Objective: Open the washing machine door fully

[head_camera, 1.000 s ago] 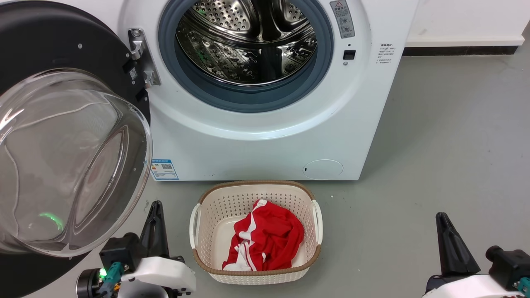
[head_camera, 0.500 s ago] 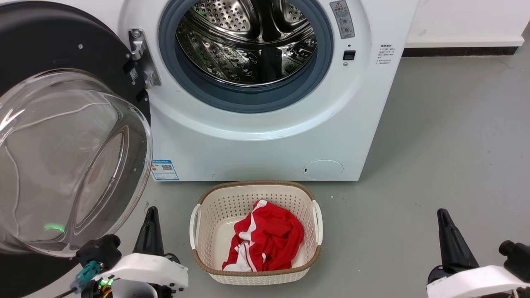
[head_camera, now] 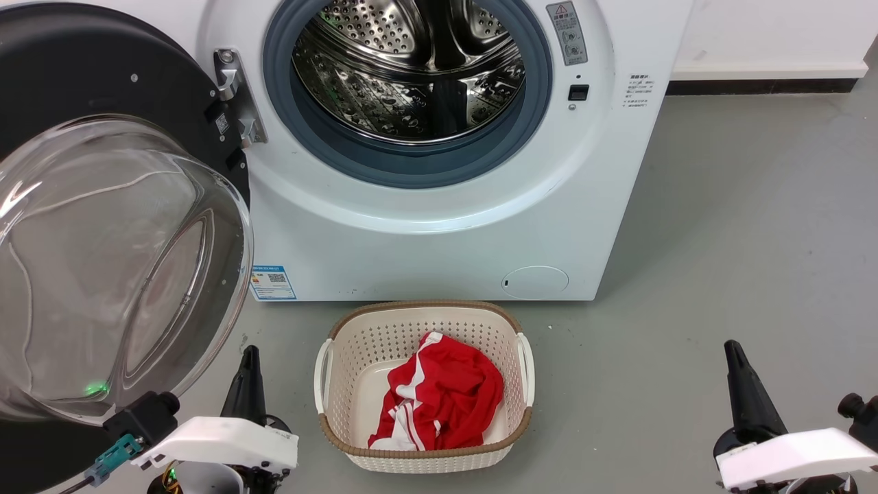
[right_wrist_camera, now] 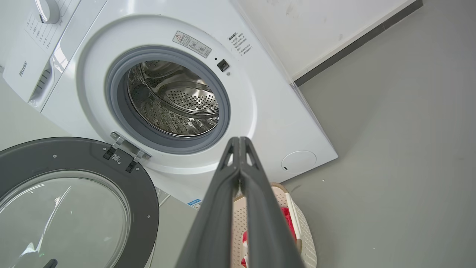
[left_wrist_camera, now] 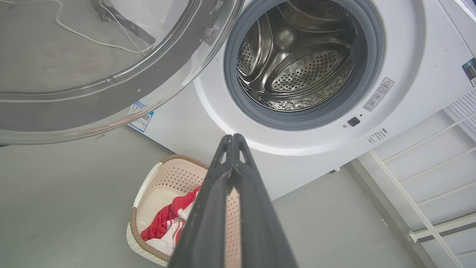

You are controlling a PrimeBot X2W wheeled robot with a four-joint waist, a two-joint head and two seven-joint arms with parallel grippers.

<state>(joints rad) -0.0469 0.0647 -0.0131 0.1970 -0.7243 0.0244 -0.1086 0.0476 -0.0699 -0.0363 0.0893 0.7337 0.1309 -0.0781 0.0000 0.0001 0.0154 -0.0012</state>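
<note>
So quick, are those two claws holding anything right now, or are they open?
Left gripper: closed, holding nothing.
Right gripper: closed, holding nothing.

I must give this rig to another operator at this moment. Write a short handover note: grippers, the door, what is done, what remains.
Washing machine door: swung wide to the left on its hinge; drum uncovered.
Left gripper: shut, empty, low near the door's glass, clear of it.
Right gripper: shut, empty, low over the floor on the right.
Done: door looks fully open.
Left: likely nothing; perhaps check it is at its stop.
Note: basket with red cloth stands before the machine.
</note>
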